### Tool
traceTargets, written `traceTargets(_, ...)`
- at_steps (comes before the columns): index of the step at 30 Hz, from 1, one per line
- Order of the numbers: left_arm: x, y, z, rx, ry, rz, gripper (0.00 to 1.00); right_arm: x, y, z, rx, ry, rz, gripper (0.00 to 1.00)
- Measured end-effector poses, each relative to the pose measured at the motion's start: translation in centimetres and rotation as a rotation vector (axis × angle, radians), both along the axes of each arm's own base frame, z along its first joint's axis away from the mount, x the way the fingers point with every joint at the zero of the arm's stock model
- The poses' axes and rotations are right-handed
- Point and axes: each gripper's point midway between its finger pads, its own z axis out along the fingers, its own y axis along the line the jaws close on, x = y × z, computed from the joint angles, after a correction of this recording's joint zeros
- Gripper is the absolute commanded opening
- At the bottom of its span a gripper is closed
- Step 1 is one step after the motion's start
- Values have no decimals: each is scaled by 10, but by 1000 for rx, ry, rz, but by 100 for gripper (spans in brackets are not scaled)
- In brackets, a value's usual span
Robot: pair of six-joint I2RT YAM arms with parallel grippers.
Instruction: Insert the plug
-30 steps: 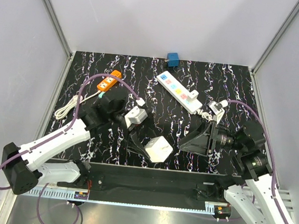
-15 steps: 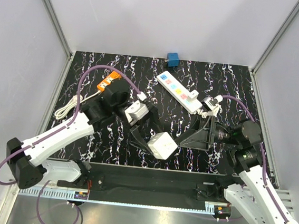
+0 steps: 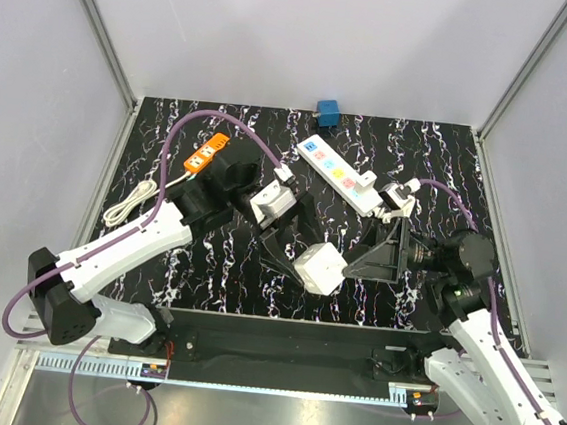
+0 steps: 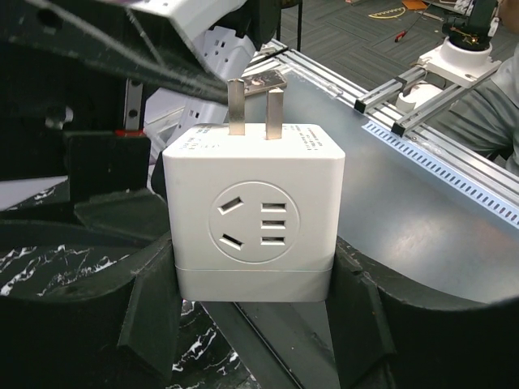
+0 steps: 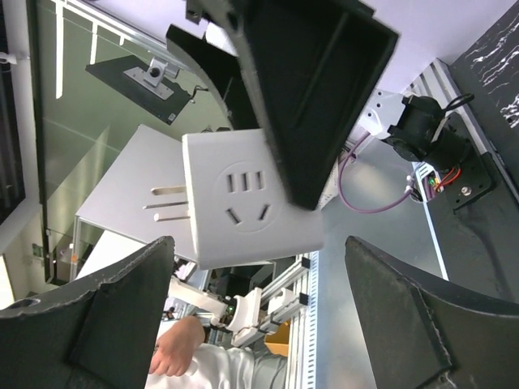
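One black, white-veined mat [image 3: 208, 266] carries two power strips: a long white strip [image 3: 339, 175] with coloured sockets and, well to its left, a shorter orange strip [image 3: 207, 153]. Below the white strip, the left gripper [image 4: 255, 316] clamps one glossy white cube plug [image 4: 253, 219] with three flat metal prongs. Just beside it, the right gripper [image 3: 378, 254] gapes wide, holding nothing.

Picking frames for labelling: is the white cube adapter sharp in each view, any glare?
Left wrist: cube adapter sharp, evenly lit, no glare; left gripper's fingers dark. Right wrist: adapter sharp, partly hidden by a left finger; right gripper's fingers dark foreground. Top external: small but crisp against the busy marbled mat.
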Motion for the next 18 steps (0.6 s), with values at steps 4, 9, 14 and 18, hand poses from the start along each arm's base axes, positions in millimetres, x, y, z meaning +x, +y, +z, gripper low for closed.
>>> traceTargets(4, -4, -1, 5, -17, -14, -20, 0, 2, 1, 1, 25, 25, 15, 89)
traceTargets(9, -7, -3, 7, -35, -31, -41, 0, -2, -1, 7, 61, 34, 35, 86)
traceTargets(14, -8, -9, 6, -43, -39, -60, 0, -10, -4, 17, 92, -2, 47, 88)
traceTargets(18, -6, -14, 5, -48, -43, -68, 0, -12, -5, 19, 98, -8, 50, 89)
